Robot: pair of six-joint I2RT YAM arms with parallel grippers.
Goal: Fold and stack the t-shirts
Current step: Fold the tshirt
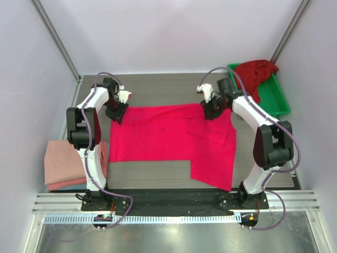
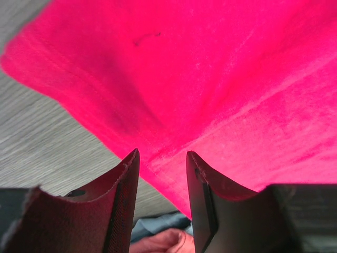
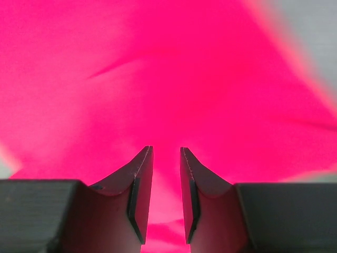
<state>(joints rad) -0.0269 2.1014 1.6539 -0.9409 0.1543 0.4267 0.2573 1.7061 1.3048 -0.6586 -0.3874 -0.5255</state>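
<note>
A bright pinkish-red t-shirt [image 1: 168, 137] lies spread flat on the grey table [image 1: 158, 87], with one part hanging lower at the front right. My left gripper [image 1: 118, 112] is at its far left corner. In the left wrist view this gripper [image 2: 162, 153] is open, and the t-shirt's [image 2: 221, 79] edge runs under the gap. At the far right edge of the t-shirt is my right gripper [image 1: 212, 110]. Its wrist view shows it [image 3: 166, 148] open by a narrow gap just above the t-shirt's cloth [image 3: 158, 68]. Folded pale salmon t-shirts [image 1: 66, 163] are stacked at the left.
A green tray [image 1: 276, 97] at the back right holds a crumpled dark crimson t-shirt [image 1: 255, 71]. Metal frame posts rise at both back corners. Bare grey table [image 2: 42, 142] shows left of the shirt's corner.
</note>
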